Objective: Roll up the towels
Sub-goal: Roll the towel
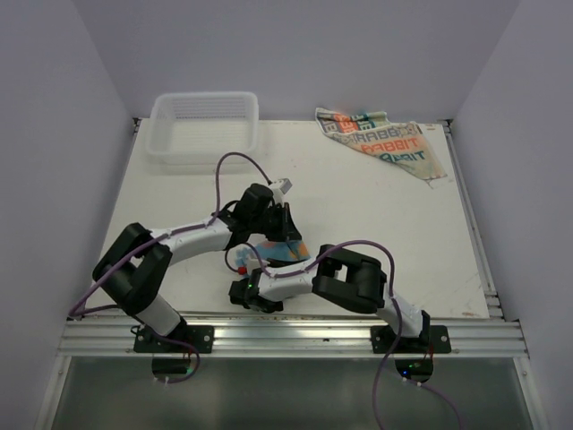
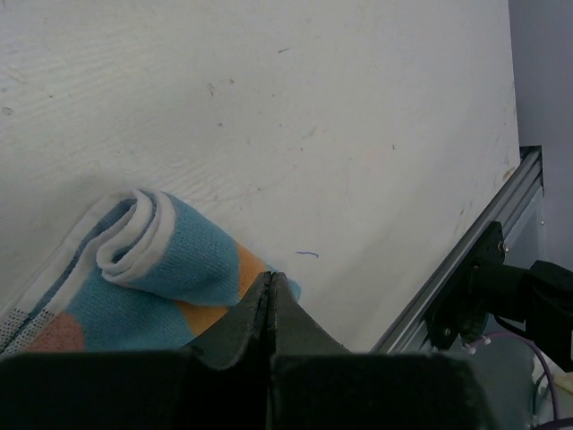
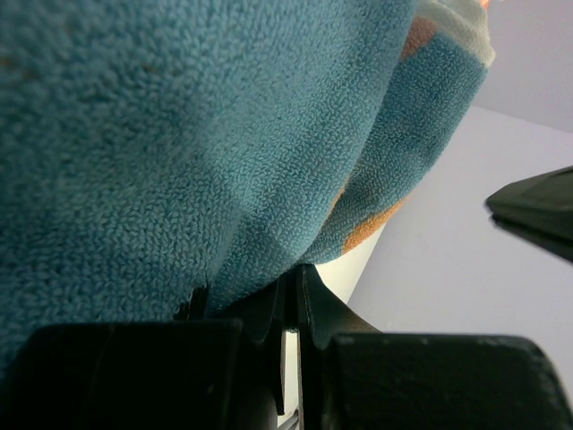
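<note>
Top external view shows the blue towel [image 1: 279,251] partly rolled up on the surface [image 1: 385,233] near the front edge, between both arms; the left tool [image 2: 271,279] is squeezed closed on nothing, just beside the roll; the right tool [image 3: 292,282] is closed too, pushed into the cloth; if it pulls away it could snag and open the roll; the roll's long side runs left to right.

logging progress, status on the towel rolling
Left gripper, right gripper shut, at blue towel. Blue towel partly rolled up; cream towel unrolled, far right. Nothing blocking.
</note>
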